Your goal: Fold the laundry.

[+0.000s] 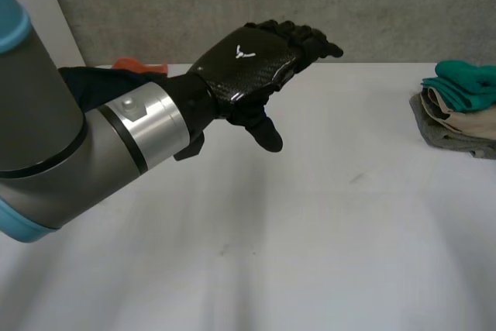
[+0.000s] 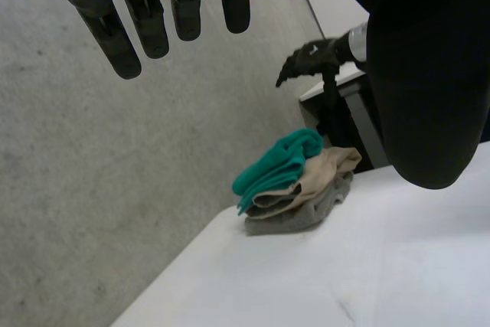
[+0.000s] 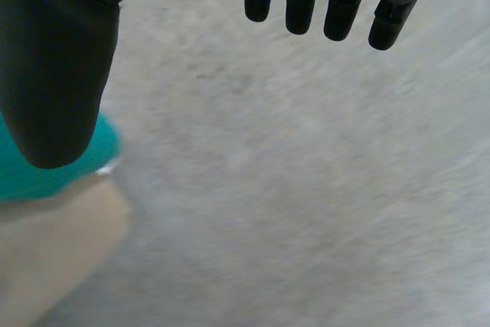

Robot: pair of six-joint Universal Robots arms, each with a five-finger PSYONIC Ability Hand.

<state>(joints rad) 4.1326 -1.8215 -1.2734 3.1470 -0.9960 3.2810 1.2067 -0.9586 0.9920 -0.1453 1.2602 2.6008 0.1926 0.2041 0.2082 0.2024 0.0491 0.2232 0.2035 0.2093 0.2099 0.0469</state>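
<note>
Left robot hand (image 1: 249, 66) hangs open above the white bench (image 1: 310, 230), its black fingers (image 2: 149, 24) straight and loosely spread, holding nothing, well apart from the pile of folded laundry (image 1: 457, 106). We see that pile as three cloths stacked at the bench's edge. A grey cloth (image 2: 295, 220) lies flat at the bottom, a beige cloth (image 2: 325, 170) sits on it with its folded layers showing, and a teal cloth (image 2: 279, 162) lies on top, bunched and rounded. The pile's edges are uneven, each layer jutting a little past the next. Our right robot hand (image 3: 65, 74) is open too, fingers straight, empty, with its thumb near the pile's teal and beige layers. An orange-red thing (image 1: 141, 64) lies behind the left arm, well apart from the pile; we cannot tell what it is.
</note>
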